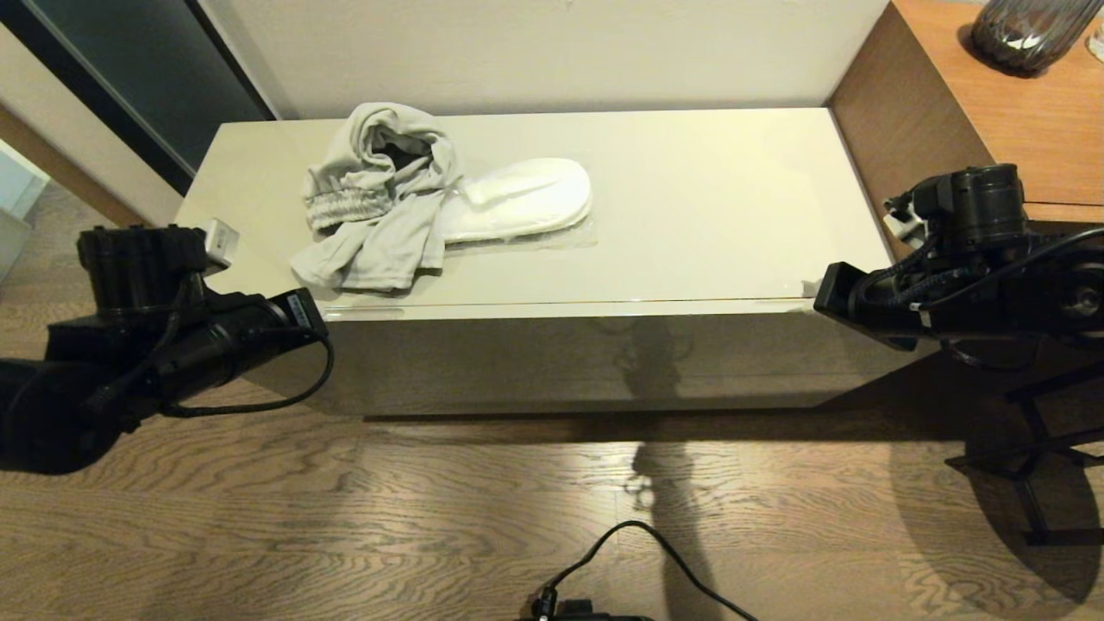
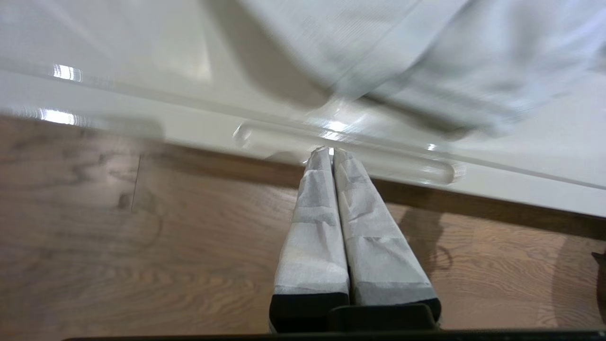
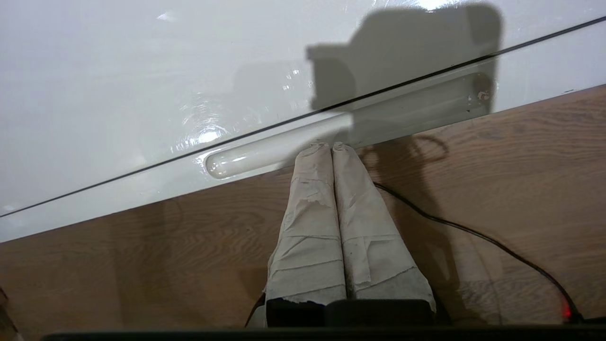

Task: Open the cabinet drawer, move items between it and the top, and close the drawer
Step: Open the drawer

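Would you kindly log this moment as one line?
drawer: closed | left gripper: shut, at handle slot | right gripper: shut, at handle slot

— What is the left gripper (image 2: 331,152) doing?
— Its two taped fingers (image 2: 315,227) are pressing together, tips sitting right at a recessed handle slot (image 2: 407,168) in the cabinet drawer (image 2: 142,125) front.
— And above the front edge?
— A light grey garment (image 2: 426,61) is lying on the top (image 2: 118,38), reaching near that edge. Wooden floor (image 2: 118,246) is showing below.
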Robot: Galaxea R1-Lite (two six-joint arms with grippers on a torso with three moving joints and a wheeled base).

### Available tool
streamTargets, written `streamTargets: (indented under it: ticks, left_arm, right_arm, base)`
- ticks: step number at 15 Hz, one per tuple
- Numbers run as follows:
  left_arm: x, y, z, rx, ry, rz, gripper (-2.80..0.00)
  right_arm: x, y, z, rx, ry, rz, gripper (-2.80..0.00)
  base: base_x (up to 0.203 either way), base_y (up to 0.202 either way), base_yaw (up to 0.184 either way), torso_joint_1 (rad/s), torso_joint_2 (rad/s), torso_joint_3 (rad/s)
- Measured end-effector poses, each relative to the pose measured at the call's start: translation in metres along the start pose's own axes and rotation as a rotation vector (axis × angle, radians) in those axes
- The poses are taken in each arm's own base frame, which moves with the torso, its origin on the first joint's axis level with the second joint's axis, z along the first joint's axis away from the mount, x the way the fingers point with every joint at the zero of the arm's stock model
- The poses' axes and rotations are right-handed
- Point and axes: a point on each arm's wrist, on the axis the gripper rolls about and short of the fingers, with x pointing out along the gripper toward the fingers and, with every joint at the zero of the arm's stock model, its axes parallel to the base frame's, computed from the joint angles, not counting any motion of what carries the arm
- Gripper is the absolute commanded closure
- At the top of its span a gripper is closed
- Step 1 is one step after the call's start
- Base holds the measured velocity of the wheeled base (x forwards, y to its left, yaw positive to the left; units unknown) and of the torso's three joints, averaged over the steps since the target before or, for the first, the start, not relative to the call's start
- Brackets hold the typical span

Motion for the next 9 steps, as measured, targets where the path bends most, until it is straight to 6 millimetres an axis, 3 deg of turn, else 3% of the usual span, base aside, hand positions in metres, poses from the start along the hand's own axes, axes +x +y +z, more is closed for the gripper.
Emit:
streamTargets:
  ticks: [4, 9]
  left_arm:
    - [0.026, 0.002, -0.007, -0.002, -0.064, -0.021, 0.0]
    - [0.039, 0.003, -0.015, 0.006, -0.062, -0.028, 0.0]
  right_arm:
    - [0.004, -0.001, -0.002, -0.001, 0.01, -0.006, 0.0]
    - [0.011, -0.002, -0.003, 0.001, 0.02, -0.013, 0.0]
  base:
    - [0.0, 0.0, 0.0, 0.0, 0.0, 0.0]
    - [0.0, 0.0, 0.0, 0.0, 0.0, 0.0]
